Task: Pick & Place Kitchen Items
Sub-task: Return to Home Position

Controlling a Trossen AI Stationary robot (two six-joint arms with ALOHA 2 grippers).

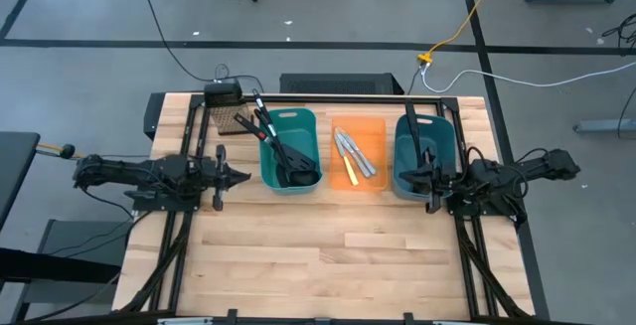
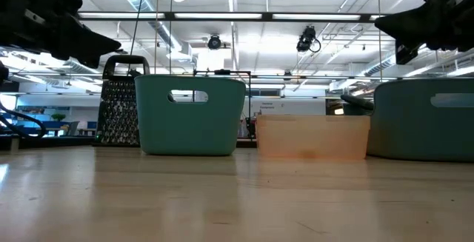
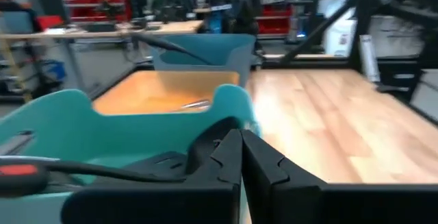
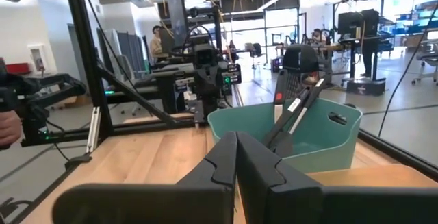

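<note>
Bins stand side by side along the 12 o'clock side of the wooden desk (image 1: 328, 255), and most of what is worth watching is inside them.

The teal bin (image 1: 316, 136) sits toward 11 o'clock. It holds a bundle of black utensils (image 1: 283, 151) lying slantwise, with their handles poking out over the rim toward 11 o'clock. One of those handles carries a red mark (image 4: 278, 95).

The orange bin (image 1: 373, 128) is at 12 o'clock, just beside the teal one. On its floor lie the slim silver knives (image 1: 356, 154), and the yellow-handled knife (image 1: 349, 171) lies alongside them on their 9 o'clock side.

The darker teal bin (image 1: 447, 136) comes next, toward 1 o'clock. A long black handle (image 3: 171, 46) leans up out of it. I cannot tell what kind of tool it belongs to.

A metal grater (image 1: 231, 121) stands upright on the desk at the teal bin's 10 o'clock, near the desk's far edge.

Both arms are raised off the desk and neither one carries anything. The left claw (image 1: 243, 176) hangs at 9 o'clock of the teal bin, just beside its wall and pointing toward it. Its two fingers are pressed together on nothing.

The right claw (image 1: 409, 175) reaches in from 3 o'clock, above the near half of the darker teal bin. Its fingers are likewise closed against each other on nothing. From desk height, both arms show high above the bin rims.
</note>
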